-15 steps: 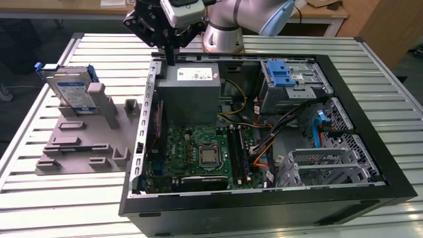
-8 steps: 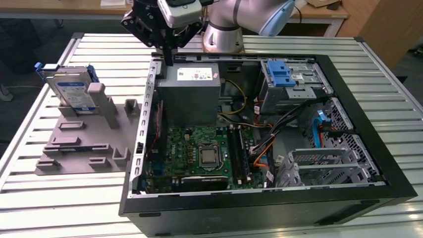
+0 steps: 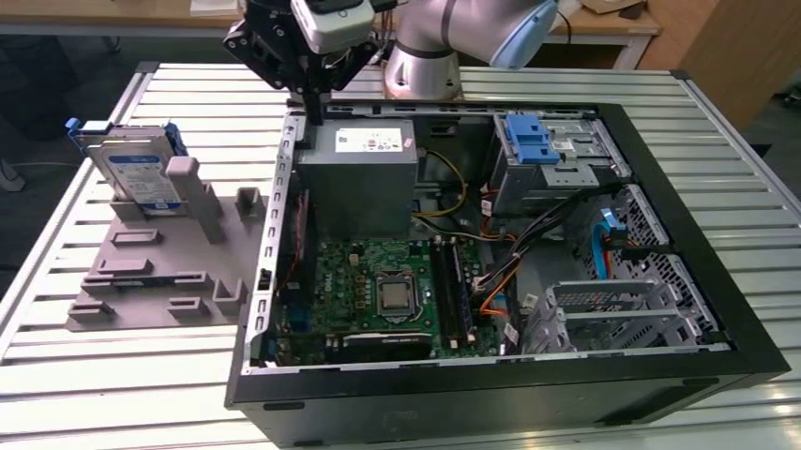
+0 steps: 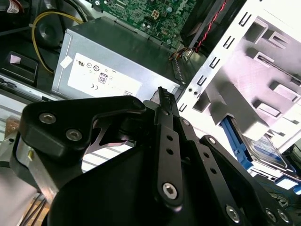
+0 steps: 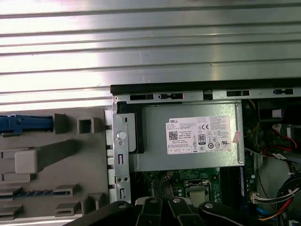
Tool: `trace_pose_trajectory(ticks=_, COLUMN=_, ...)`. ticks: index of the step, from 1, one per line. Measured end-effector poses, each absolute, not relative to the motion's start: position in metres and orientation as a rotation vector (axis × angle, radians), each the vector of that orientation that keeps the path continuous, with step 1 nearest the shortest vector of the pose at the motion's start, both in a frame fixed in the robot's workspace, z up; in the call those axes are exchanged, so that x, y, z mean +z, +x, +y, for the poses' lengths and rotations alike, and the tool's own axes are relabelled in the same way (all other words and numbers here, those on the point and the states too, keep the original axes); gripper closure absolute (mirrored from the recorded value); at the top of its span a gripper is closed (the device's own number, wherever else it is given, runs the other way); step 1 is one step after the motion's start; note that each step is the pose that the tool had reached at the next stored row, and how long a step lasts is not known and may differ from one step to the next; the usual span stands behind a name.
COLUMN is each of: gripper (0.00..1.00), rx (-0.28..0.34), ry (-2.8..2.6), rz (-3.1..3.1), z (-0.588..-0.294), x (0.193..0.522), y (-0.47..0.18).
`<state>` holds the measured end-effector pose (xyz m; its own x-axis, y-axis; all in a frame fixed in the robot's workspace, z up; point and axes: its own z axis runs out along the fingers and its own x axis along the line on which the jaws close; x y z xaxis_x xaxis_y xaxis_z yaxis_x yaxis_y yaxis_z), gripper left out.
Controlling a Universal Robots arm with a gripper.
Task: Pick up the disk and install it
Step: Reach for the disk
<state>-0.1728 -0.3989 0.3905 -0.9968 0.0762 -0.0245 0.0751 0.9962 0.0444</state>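
While the disk [image 3: 131, 169] stands in its grey holder [image 3: 163, 272], the closed, empty hand [image 3: 313, 114] hovers nearby.

Slatted metal counter, wood behind
The ribbed aluminium counter [image 3: 113, 394] catches bright glare. Beyond it stand a pale wooden desk [image 3: 620, 33] and a brown wooden panel [image 3: 738, 56], with dark floor [image 3: 32, 112] at the exterior view's left.

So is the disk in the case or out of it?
Out: the disk stands on edge in the grey holder on the table, beside the open case.
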Motion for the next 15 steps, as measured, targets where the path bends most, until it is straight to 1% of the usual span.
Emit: trace_pose_trajectory(ticks=15, gripper=0.89, rx=0.068, ry=0.118, rz=3.113, z=-0.3989, x=0.3898, y=-0.1797)
